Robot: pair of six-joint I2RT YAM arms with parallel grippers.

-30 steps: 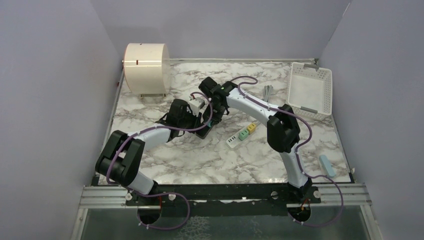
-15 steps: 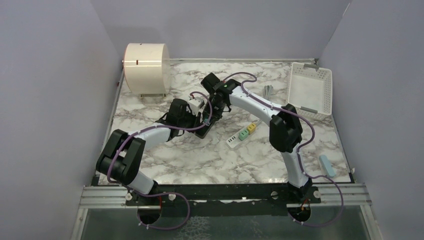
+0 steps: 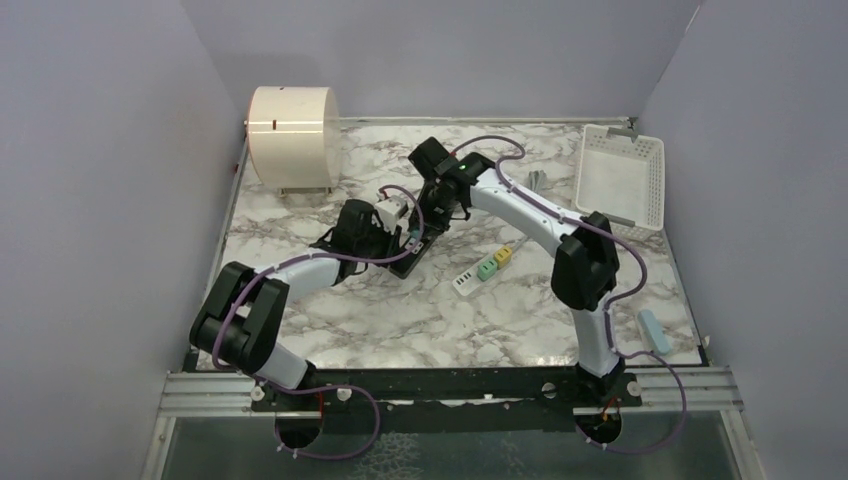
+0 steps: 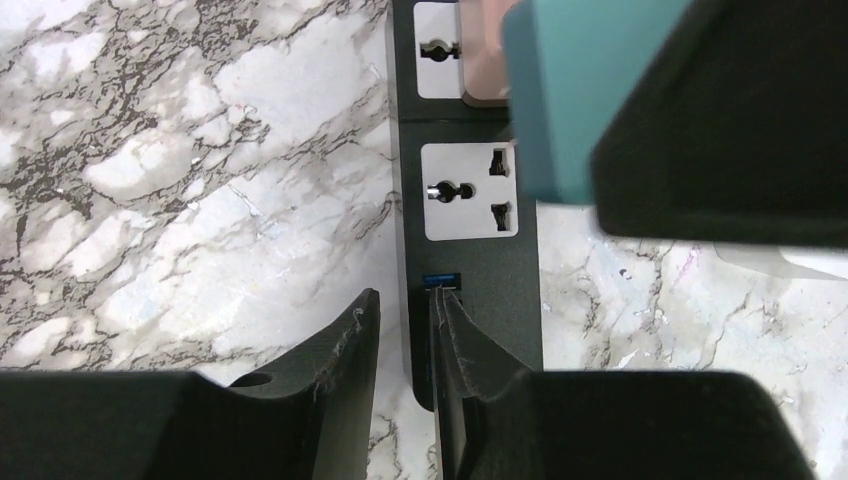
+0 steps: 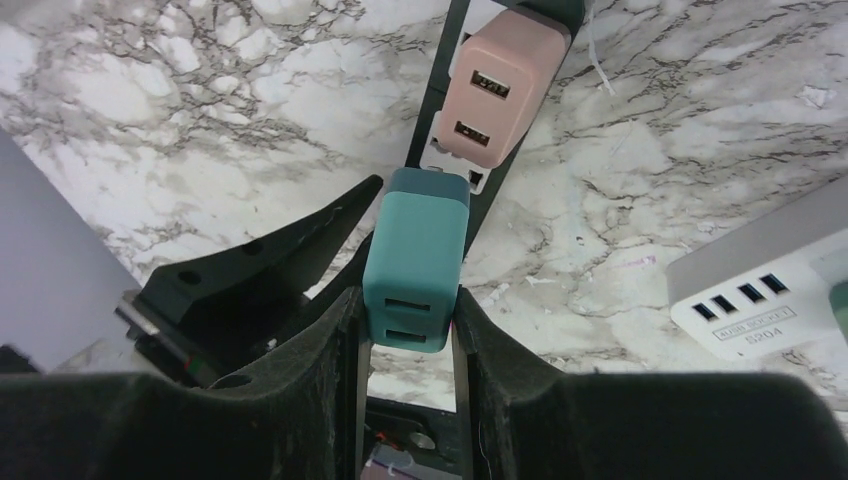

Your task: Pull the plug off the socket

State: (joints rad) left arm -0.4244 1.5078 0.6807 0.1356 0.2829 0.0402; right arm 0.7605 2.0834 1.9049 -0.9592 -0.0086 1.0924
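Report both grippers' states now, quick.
Left gripper: closed on the end of the black power strip.
Right gripper: closed on the teal USB charger plug, lifted clear of the socket.

Room above the black power strip (image 4: 470,280) is crowded by the teal plug (image 5: 417,262) and pink charger (image 5: 487,100); open marble (image 4: 200,180) lies alongside.

Two robot arms are seen, left (image 3: 300,268) and right (image 3: 540,215). Two plug-in chargers are counted: one teal (image 5: 415,258), one pink (image 5: 492,88). One black power strip (image 4: 470,250) is seen (two sockets exposed in the left wrist view). One white strip (image 3: 482,270), one white basket (image 3: 618,178) and one cream cylinder (image 3: 292,127) are also counted.
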